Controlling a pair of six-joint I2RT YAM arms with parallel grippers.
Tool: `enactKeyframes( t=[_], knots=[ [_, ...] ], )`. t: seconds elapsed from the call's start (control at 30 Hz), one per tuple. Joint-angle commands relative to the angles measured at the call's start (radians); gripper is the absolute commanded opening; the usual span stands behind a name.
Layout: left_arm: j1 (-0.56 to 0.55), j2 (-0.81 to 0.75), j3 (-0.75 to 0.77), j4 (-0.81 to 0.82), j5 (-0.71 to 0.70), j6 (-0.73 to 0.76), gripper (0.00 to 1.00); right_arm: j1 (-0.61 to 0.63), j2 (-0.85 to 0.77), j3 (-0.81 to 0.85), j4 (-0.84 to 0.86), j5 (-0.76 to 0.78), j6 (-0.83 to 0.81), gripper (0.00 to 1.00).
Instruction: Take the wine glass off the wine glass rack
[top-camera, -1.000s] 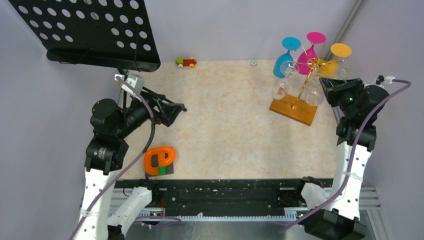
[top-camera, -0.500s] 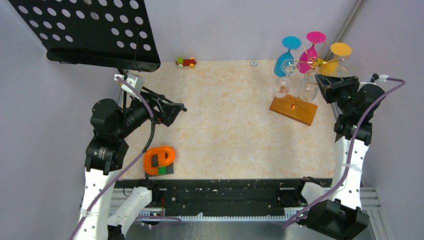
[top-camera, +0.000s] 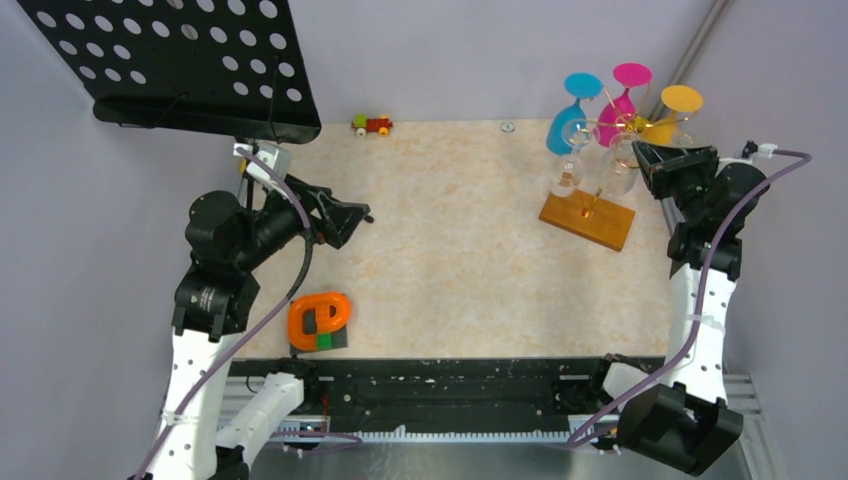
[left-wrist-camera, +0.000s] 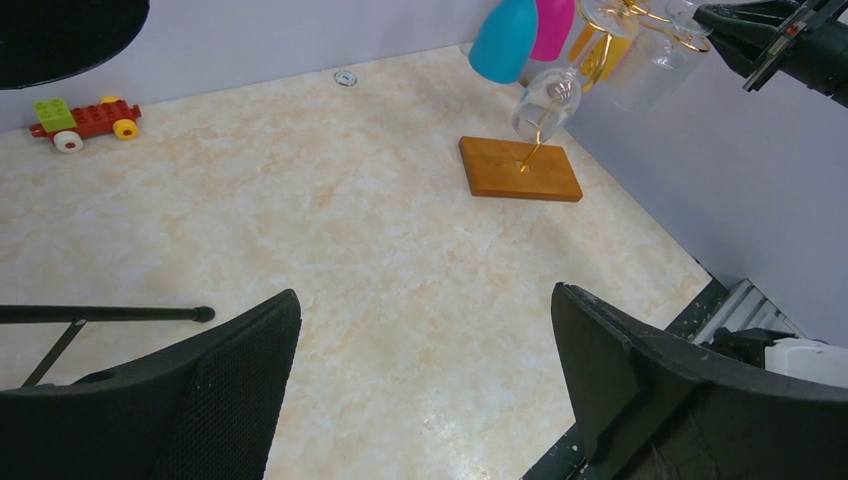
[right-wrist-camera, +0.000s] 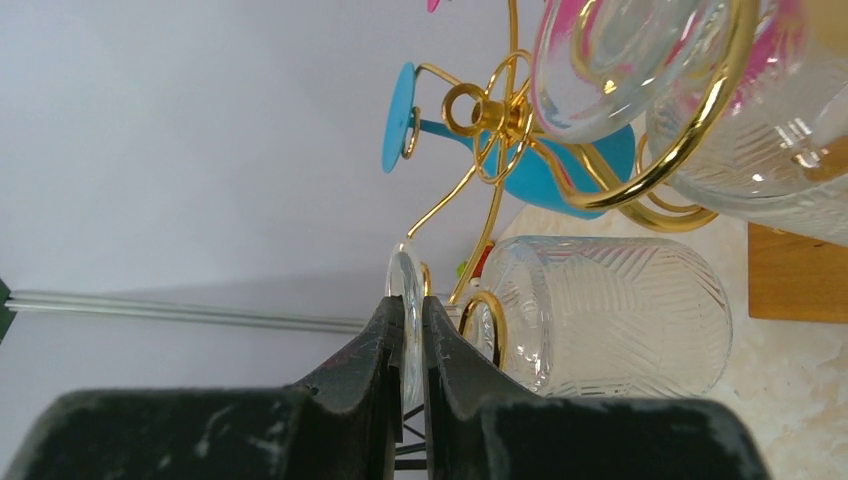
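The wine glass rack (top-camera: 588, 220), a gold pole with curled wire arms on an orange-brown wooden base, stands at the back right. Blue (top-camera: 572, 110), pink (top-camera: 622, 95), yellow (top-camera: 672, 115) and clear glasses hang from it. My right gripper (top-camera: 642, 160) is shut on the round foot (right-wrist-camera: 406, 275) of a clear ribbed wine glass (right-wrist-camera: 620, 315). The glass stem still sits in a gold wire loop (right-wrist-camera: 485, 325). My left gripper (left-wrist-camera: 425, 300) is open and empty over the table's left side, far from the rack base (left-wrist-camera: 520, 168).
A black perforated music stand (top-camera: 180, 60) overhangs the back left. A small toy train (top-camera: 372, 124) lies at the back edge. An orange object (top-camera: 320, 320) lies near the front left. The side wall is close behind the right arm.
My right gripper has moved slightly toward the back with the clear glass. The left arm shifted slightly.
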Motion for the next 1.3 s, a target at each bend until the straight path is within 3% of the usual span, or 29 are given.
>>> enactKeyframes(
  t=[0.0, 0.3, 0.77, 1.03, 1.27],
  knots=[
    [-0.004, 0.002, 0.035, 0.010, -0.004, -0.001, 0.99, -0.008, 0.005, 0.040, 0.116, 0.045, 0.005, 0.00],
    [-0.004, 0.002, 0.036, 0.004, -0.005, -0.001, 0.99, -0.008, -0.012, 0.018, 0.183, 0.162, 0.009, 0.00],
    [-0.004, -0.001, 0.034, -0.001, -0.015, -0.003, 0.99, -0.009, -0.133, 0.094, -0.099, 0.403, -0.068, 0.00],
    [-0.004, -0.002, 0.032, -0.002, -0.010, -0.018, 0.99, -0.008, -0.177, 0.162, -0.226, 0.376, -0.077, 0.00],
    [-0.004, 0.060, 0.047, -0.022, 0.045, -0.100, 0.94, -0.007, -0.254, 0.156, -0.322, 0.254, -0.029, 0.00]
  ],
)
